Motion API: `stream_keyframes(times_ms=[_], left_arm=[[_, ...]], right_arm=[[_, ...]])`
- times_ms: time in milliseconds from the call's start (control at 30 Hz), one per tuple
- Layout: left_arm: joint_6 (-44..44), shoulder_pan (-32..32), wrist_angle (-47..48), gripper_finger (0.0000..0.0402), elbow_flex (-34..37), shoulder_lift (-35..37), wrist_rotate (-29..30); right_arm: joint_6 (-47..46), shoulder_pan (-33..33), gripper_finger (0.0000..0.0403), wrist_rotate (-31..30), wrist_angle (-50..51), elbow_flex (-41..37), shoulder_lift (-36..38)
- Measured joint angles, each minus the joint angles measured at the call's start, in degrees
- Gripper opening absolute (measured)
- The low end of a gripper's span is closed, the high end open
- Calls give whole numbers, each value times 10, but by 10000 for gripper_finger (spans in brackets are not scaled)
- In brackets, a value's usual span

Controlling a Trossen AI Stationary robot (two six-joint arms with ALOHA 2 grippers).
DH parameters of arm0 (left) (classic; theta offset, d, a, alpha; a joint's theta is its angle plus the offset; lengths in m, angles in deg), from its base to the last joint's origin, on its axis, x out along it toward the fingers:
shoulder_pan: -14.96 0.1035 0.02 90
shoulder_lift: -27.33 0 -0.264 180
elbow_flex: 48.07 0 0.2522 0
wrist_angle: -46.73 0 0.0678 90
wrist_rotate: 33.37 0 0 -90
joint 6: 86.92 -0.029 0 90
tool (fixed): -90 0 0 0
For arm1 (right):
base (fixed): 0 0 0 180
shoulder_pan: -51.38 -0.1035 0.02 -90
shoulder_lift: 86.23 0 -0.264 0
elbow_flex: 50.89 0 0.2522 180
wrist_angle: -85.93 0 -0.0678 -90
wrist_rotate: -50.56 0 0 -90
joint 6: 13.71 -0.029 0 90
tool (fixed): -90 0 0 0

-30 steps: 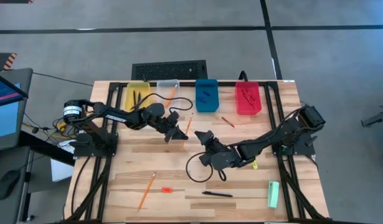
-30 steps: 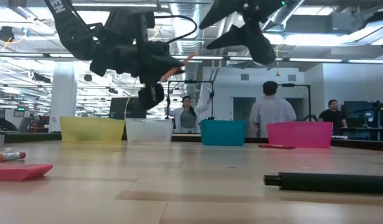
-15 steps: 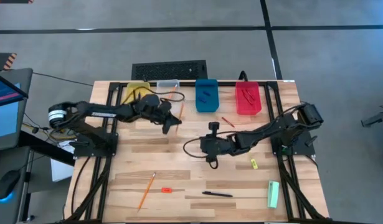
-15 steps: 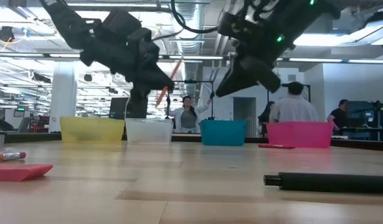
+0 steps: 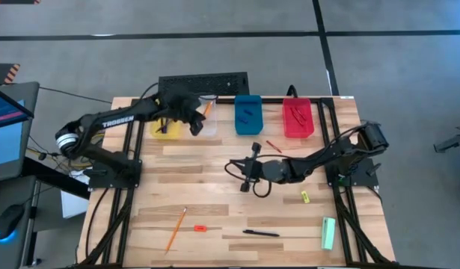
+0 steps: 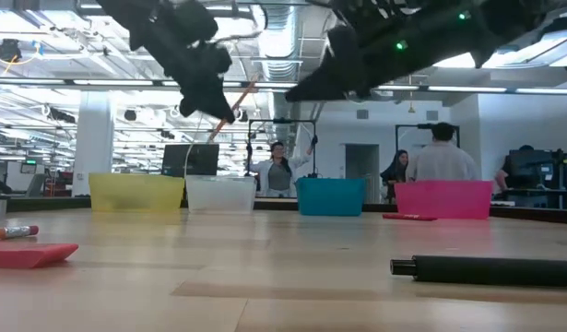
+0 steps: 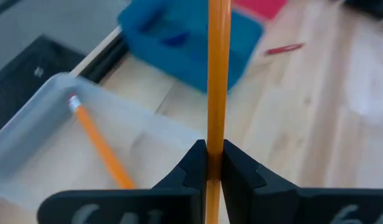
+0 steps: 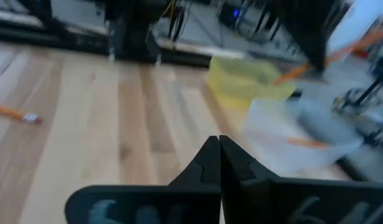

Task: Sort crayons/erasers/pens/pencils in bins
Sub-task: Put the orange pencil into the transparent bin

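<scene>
My left gripper (image 5: 194, 123) is up over the clear bin (image 5: 203, 113) at the table's far edge, shut on a long orange pencil (image 7: 216, 68). A second pencil (image 7: 98, 146) lies in that bin. The yellow bin (image 5: 166, 119), blue bin (image 5: 248, 114) and red bin (image 5: 298, 118) stand in the same row. My right gripper (image 5: 248, 170) hangs shut over the middle of the table with nothing between its fingers (image 8: 219, 152). A crayon (image 5: 273, 146) lies in front of the red bin. My left gripper pinches the pencil's shaft (image 7: 216, 140) between its two fingers (image 7: 194, 165). The fingers slant downward from the table's left. The pencil is lifted clear and slants in the air (image 6: 235, 103) above the clear bin, most of its length reaching past the fingertips.
On the near half of the table lie another pencil (image 5: 176, 228), a red-orange eraser (image 5: 200, 227), a black pen (image 5: 261, 233), a yellow eraser (image 5: 305, 196) and a pale green bar (image 5: 328, 233). People stand in the room beyond the far edge.
My left gripper has carried the pencil up and toward the table's far-left, from the middle of the table to above the clear bin, turning as it went. My right gripper has rolled, sunk a little and shut on nothing.
</scene>
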Motion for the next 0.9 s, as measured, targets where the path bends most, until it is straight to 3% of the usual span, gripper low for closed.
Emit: stream_keyframes(times_ms=[533, 900], left_arm=[[-22, 100, 12, 13, -48, -188, -5], [-13, 117, 12, 13, -51, -241, -31]], right_arm=[[14, 23, 3, 1, 21, 0, 19], [14, 23, 3, 1, 26, 0, 19]])
